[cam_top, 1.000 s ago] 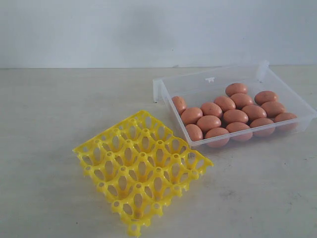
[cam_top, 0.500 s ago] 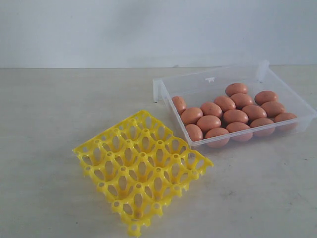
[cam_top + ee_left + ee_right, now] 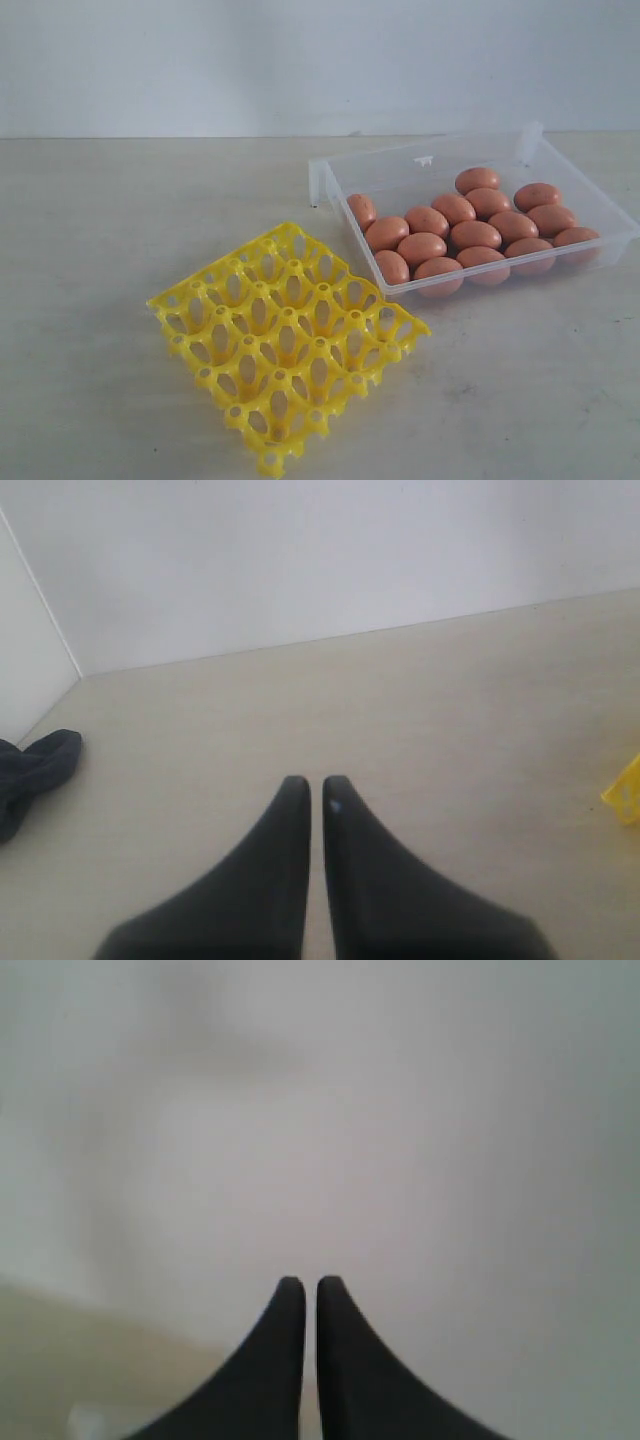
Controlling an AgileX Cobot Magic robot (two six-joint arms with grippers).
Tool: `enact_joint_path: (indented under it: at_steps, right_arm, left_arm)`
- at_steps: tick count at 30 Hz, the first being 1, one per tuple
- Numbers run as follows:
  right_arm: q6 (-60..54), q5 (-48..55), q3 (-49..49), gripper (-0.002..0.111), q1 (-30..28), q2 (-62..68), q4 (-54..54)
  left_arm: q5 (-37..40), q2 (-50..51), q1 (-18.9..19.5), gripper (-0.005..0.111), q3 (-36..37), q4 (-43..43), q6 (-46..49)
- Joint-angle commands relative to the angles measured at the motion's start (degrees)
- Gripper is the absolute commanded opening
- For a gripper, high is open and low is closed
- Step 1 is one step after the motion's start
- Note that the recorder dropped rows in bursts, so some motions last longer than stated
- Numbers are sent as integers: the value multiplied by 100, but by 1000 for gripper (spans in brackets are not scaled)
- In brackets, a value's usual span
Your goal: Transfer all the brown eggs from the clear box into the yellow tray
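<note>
Several brown eggs (image 3: 475, 234) lie packed together in the clear box (image 3: 400, 175) at the right of the exterior view. The yellow tray (image 3: 286, 338) sits in front of it to the left, turned at an angle, all its cups open. Neither arm shows in the exterior view. In the left wrist view my left gripper (image 3: 315, 782) is shut with nothing in it, above bare table, and a corner of the yellow tray (image 3: 626, 792) shows at the frame's edge. My right gripper (image 3: 303, 1284) is shut and holds nothing, facing a blurred white wall.
A white wall runs along the back of the pale table (image 3: 120, 220). A dark cloth-like thing (image 3: 30, 775) lies by the table's corner in the left wrist view. A pale blurred thing (image 3: 90, 1422) sits low in the right wrist view.
</note>
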Motion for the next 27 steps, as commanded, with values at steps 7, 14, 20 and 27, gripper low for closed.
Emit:
enact_joint_path:
  at_steps: [7, 14, 20, 27]
  right_arm:
    - [-157, 4593, -1652, 0, -6, 3044, 158]
    - [-502, 4750, -1652, 0, -6, 3607, -842]
    - [-1506, 4750, -1652, 28, -6, 4091, -624]
    - [-1745, 3706, -1652, 50, -6, 4528, -649]
  left_arm:
    - [-45, -18, -27, 4, 20, -11, -18]
    - [-45, -18, -27, 4, 20, -11, -18]
    - [-45, -18, -27, 4, 20, -11, -18]
    - [-45, -18, -27, 4, 20, -11, -18]
